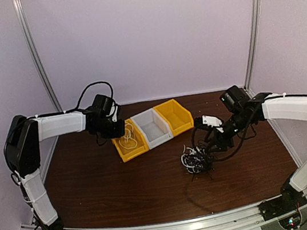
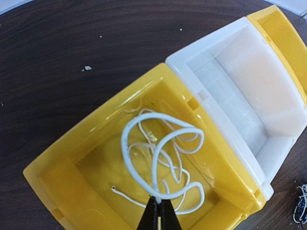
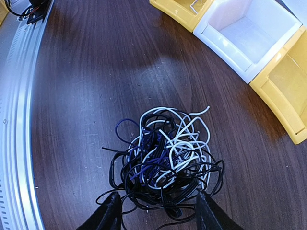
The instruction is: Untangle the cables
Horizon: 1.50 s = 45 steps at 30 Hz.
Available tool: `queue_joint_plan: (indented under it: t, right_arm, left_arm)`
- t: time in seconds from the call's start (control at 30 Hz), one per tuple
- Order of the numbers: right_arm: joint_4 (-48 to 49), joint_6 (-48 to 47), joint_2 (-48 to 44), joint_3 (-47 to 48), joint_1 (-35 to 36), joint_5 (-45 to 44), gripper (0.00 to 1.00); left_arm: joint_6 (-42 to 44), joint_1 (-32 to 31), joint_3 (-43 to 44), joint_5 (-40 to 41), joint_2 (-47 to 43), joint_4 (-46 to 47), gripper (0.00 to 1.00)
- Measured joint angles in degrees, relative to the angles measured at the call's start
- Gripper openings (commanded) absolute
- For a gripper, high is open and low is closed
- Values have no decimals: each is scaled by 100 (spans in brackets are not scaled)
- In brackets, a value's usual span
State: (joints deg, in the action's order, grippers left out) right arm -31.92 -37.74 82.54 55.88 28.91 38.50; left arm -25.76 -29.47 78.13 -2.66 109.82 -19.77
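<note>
Dark table (image 1: 123, 183): three bins (image 1: 154, 127), cable tangle (image 1: 196, 160)

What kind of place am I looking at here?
Probably a robot test booth: left arm and right arm bolted to a rail at a dark table, plain walls enclosing it, and plastic bins beside a cable tangle.

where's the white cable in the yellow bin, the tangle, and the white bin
white cable (image 2: 125, 141), left wrist view, left arc of its loop
tangle (image 3: 165, 160), right wrist view, its middle
white bin (image 2: 259, 72), left wrist view, bare inner wall
</note>
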Motion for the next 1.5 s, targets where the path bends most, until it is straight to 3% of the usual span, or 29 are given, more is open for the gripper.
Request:
queue_joint_plan:
  t: [0.5,0.53,0.57,0.67,0.87,1.2,1.43,1.5]
  right_arm:
    - [-205,-44,892,1130,136,-302,52]
    - [-219,-44,951,1196,155,-319,51]
    - [-238,-44,997,1255,175,-350,51]
    - [-334,-44,1126,1445,256,-444,51]
    - [-522,-20,1617,1921,498,-588,51]
    - [-957,299,2404,2393,610,-935,45]
    - [-1228,481,2492,2618,612,-1073,24]
    - [-1294,509,2581,2717,612,-1071,23]
  left_arm:
    - [210,-122,466,74,249,-555,2]
    - [214,-122,483,70,247,-610,8]
    - [221,-122,503,70,240,-651,20]
    - [267,-122,507,72,164,-817,36]
    - [297,-136,487,247,-525,-1106,49]
    - [291,-151,-140,208,-1873,-835,50]
    - [251,-199,-570,37,-1961,-638,50]
    - [238,-214,-629,-4,-1963,-601,50]
